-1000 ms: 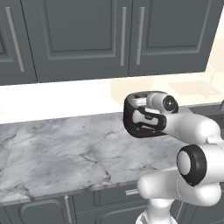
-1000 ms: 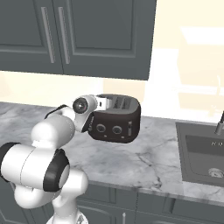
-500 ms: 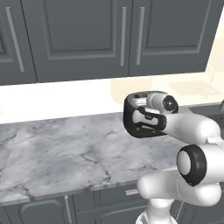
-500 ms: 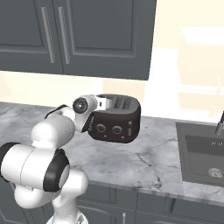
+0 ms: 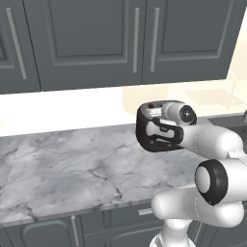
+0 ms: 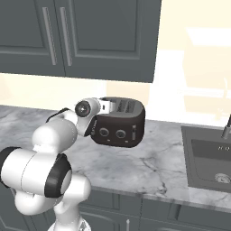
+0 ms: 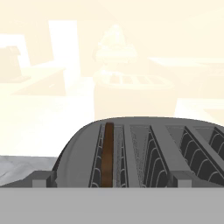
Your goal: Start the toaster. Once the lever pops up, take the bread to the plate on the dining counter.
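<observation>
Pincer state is hard to read directly: the wrist sits against the left end of the toaster (image 6: 118, 122) in the right base view and hides the fingers; the jaws stand fully spread with nothing between them. From the left base view the hand reaches to the near end of the toaster (image 5: 157, 126), level with its top.

That toaster is a dark, rounded box on the marble desk (image 5: 62, 169), below the dark grey wall cabinets (image 5: 96, 38). In the right base view its near face carries two small round knobs and a slim vertical control to their right. A sink (image 6: 210, 158) with a tap is let into the desk to the right, well apart from the toaster.

Looking along the hand, the toaster (image 7: 78, 153) top lies just below, with several slots running away from the camera. A thin dark brown slice of bread (image 7: 108, 151) stands on edge in the leftmost slot, its top edge showing between the wire guides. Background beyond is washed out pale.
</observation>
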